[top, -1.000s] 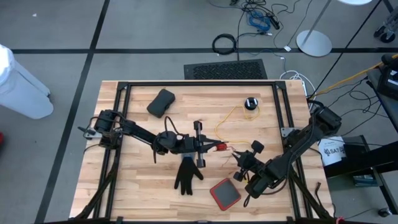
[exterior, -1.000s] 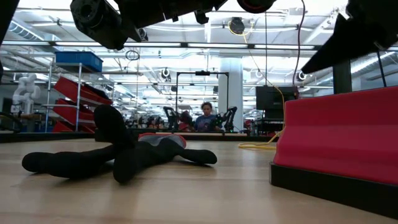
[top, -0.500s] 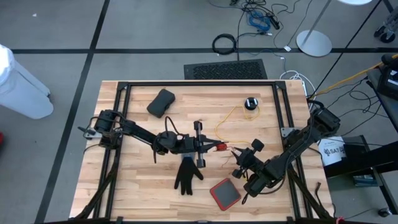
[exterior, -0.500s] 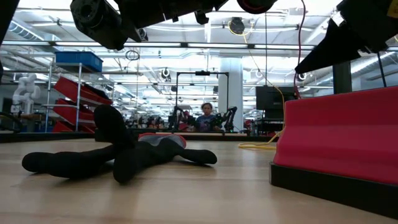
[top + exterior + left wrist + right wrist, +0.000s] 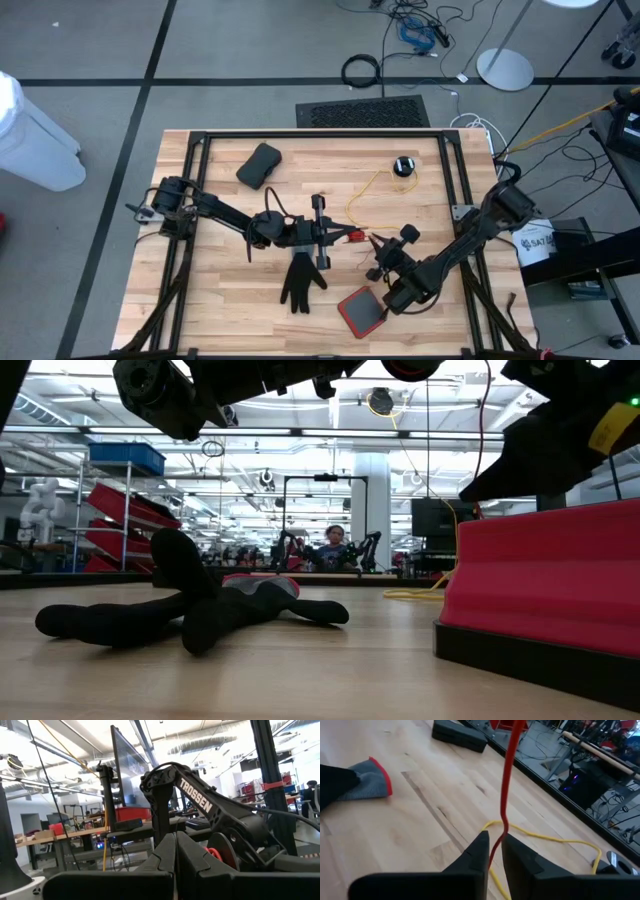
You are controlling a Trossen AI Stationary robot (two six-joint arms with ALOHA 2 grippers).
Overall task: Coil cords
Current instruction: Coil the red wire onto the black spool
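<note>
Two arms meet near the middle of the table [image 5: 220,310], working one cord [image 5: 368,190] between them. The left gripper [image 5: 340,237] reaches in from its side, raised off the wood and clenched tight. A small bundle of red cord sits right at its tip, though whether the fingers actually pinch it cannot be told from above. Holding that bundle aloft would keep the line off the boards and taut enough to wind.

The right gripper [image 5: 495,837] comes in from the opposite side and hangs well above the wood beside the left one. Its fingers [image 5: 477,852] are drawn nearly together about a red strand [image 5: 506,795] that rises steeply from between them towards the other arm. The narrow grip looks meant to guide the line rather than lock it.

Beyond the grippers the yellow cord trails in a loose curve across the table to its puck [image 5: 403,165] near the far edge, uncoiled and lying flat. No finished coil shows, so the job appears to be at an early stage.

A glove [image 5: 300,282] lies spread just below the left gripper, a red case [image 5: 361,311] sits under the right arm, and a black pouch [image 5: 259,165] rests well apart towards the far left. The slack yellow length could snag on the case as it is drawn in.
</note>
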